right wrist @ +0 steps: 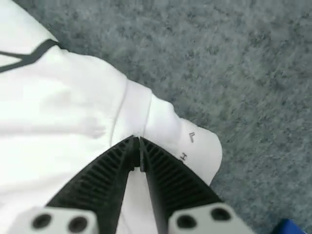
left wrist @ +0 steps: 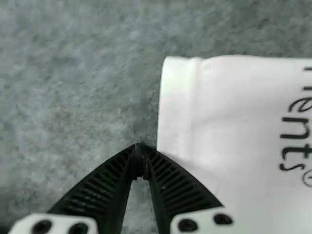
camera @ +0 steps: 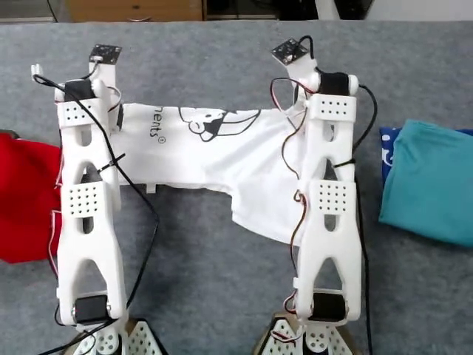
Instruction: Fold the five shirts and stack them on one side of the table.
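Note:
A white shirt (camera: pixel 222 155) with black print lies spread on the grey table between my two arms, its far edge stretched straight from one arm to the other. In the left wrist view my left gripper (left wrist: pixel 139 148) is shut at the hemmed edge of the white shirt (left wrist: pixel 234 122), with only grey table showing between its fingers. My right gripper (right wrist: pixel 136 141) is shut on a bunched fold of the white shirt (right wrist: pixel 58 107) beside a seam. A red shirt (camera: pixel 26 200) lies at the left edge. A folded teal shirt (camera: pixel 432 181) rests at the right.
Under the teal shirt a blue cloth (camera: pixel 386 148) sticks out at its far corner. Grey carpet-like table (camera: pixel 199 281) lies bare in front of the white shirt and between the arm bases. Wooden furniture (camera: pixel 133 9) stands beyond the far edge.

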You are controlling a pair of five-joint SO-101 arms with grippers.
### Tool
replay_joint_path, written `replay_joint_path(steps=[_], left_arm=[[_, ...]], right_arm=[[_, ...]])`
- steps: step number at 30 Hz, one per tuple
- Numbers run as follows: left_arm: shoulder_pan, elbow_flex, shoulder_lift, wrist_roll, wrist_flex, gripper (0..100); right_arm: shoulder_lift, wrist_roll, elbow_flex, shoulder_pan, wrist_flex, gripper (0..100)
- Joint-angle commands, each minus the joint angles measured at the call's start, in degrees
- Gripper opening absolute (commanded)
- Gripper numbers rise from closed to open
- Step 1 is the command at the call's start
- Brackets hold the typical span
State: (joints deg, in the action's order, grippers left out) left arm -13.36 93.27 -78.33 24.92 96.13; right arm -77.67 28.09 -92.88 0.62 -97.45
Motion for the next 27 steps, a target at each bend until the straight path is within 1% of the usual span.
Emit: replay_joint_path(steps=[1, 9, 13, 15, 20, 27], left_arm=[[-0.09, 2.55, 5.58, 0.09, 2.73, 2], [1.41, 2.55, 14.64, -0.09, 2.99, 2], [1.41, 2.55, 19.38, -3.08, 3.34, 2], [1.85, 2.55, 21.67, -3.52, 4.57, 2], [2.46, 2.02, 26.24, -5.80, 4.66, 2], [4.57, 1.93, 30.46, -6.07, 4.75, 2]], right_arm=[[5.49, -0.44, -2.68, -1.01, -0.62, 0.2], [10.59, -0.44, -2.68, -2.59, -1.14, 0.2], [15.60, -0.44, -2.68, -2.68, -3.60, 0.2], [18.42, -0.44, -2.68, -2.42, -4.75, 0.2], [27.12, -0.53, -2.68, -1.54, -4.92, 0.2], [41.27, -0.53, -2.59, -0.04, -5.01, 0.2]])
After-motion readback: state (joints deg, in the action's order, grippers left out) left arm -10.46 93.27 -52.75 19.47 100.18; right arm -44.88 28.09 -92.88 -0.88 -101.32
